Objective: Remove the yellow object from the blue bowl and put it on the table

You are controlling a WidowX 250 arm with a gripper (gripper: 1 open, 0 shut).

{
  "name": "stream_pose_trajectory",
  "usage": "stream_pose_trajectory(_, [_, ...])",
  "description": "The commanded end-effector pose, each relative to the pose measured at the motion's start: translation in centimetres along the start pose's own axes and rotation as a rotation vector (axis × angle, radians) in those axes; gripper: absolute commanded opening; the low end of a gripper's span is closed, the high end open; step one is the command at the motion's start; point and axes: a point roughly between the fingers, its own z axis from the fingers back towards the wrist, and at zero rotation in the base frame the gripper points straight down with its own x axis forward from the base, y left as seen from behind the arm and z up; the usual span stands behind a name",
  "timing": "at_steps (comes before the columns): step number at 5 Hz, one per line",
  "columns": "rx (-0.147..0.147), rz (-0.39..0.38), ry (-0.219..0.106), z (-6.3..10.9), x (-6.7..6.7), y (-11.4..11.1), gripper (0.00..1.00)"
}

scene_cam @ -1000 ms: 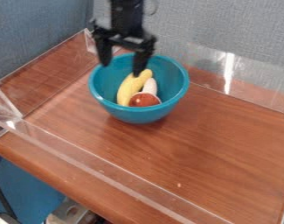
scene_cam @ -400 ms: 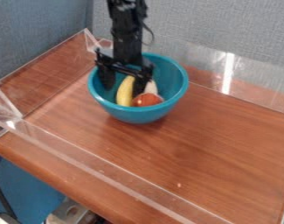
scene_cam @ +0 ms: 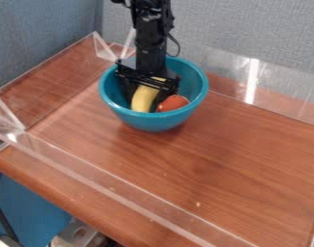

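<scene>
The blue bowl point(scene_cam: 136, 114) stands on the table point(scene_cam: 185, 164) near its far side. Inside it lies the yellow object point(scene_cam: 148, 99), a curved banana-shaped toy, with a red ball point(scene_cam: 176, 102) beside it on the right. My gripper point(scene_cam: 146, 83) points straight down and reaches into the bowl. Its black fingers stand open on either side of the yellow object's upper part. I cannot tell whether the fingers touch the toy.
Low clear acrylic walls point(scene_cam: 49, 145) run around the tabletop. A grey-blue wall stands behind the bowl. Bare wood stretches in front of and to the right of the bowl.
The gripper has come down from above the bowl's rim into the bowl, drifting slightly right in the picture, and now straddles the yellow object. Its jaws stayed open.
</scene>
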Motion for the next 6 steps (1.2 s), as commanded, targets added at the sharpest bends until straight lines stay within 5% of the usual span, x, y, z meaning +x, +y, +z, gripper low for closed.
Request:
stream_pose_trajectory(1, [-0.006,-0.016,-0.022,-1.0,0.4,-0.7,1.0])
stream_pose_trajectory(4, [-0.002,0.013,0.005,-3.9,0.9,0.0,1.0])
stream_pose_trajectory(6, [-0.001,-0.097,0.02,-3.3,-2.5,-1.9,1.0])
